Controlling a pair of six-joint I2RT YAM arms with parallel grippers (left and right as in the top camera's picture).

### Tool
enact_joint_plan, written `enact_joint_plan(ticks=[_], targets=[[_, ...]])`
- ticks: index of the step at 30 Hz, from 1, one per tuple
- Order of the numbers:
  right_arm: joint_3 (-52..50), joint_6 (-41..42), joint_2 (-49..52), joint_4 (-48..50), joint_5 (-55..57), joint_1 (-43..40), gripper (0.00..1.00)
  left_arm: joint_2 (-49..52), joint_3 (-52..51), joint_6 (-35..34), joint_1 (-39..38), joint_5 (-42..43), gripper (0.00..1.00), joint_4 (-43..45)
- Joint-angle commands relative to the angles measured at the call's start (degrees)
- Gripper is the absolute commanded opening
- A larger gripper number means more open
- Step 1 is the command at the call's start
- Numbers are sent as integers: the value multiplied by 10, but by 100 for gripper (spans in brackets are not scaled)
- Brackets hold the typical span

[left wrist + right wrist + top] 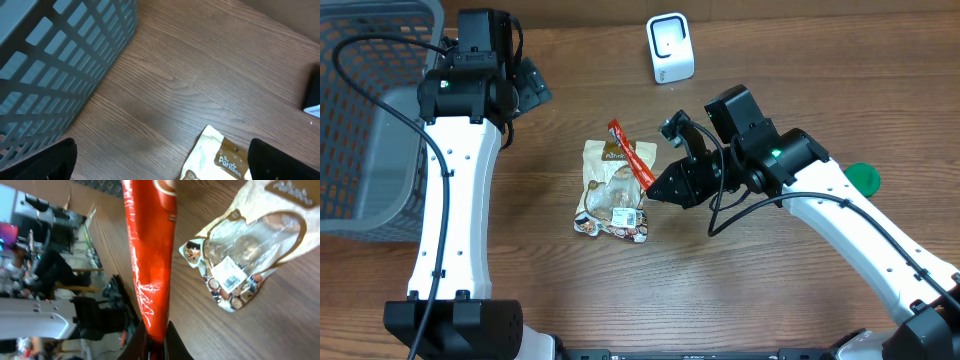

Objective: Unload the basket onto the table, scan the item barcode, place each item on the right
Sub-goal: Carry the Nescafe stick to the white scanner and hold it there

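My right gripper [653, 186] is shut on the lower end of a long red packet [630, 158], which it holds tilted high above a beige snack bag [612, 188] lying flat on the table. In the right wrist view the red packet [150, 265] rises from between the fingertips [175, 342], and the snack bag [250, 245] with its white barcode label [229, 275] lies beyond it. No barcode shows on the red packet. A white scanner [670, 47] stands at the back. My left gripper [532, 85] hangs open and empty near the basket, and the top corner of the snack bag [220, 157] shows between its fingers.
A grey mesh basket [365, 110] fills the left side and shows close by as the basket wall [55, 65] in the left wrist view. A green round object [863, 178] lies behind the right arm. Bare wood table [560, 290] runs along the front.
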Motion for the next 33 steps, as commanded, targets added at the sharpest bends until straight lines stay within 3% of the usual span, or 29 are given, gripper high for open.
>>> enact_joint_plan(ticks=[1, 11, 19, 27, 33], targets=[[16, -51, -15, 3, 0, -12, 3, 2, 0, 11, 0, -19, 100, 0], [209, -85, -10, -135, 6, -96, 3, 2, 0, 11, 0, -19, 100, 0], [420, -140, 72, -235, 138, -98, 3, 2, 0, 11, 0, -19, 100, 0], [426, -297, 145, -211, 331, -91, 3, 2, 0, 11, 0, -19, 100, 0], [426, -377, 204, -163, 376, -92, 3, 2, 0, 11, 0, -19, 99, 0]])
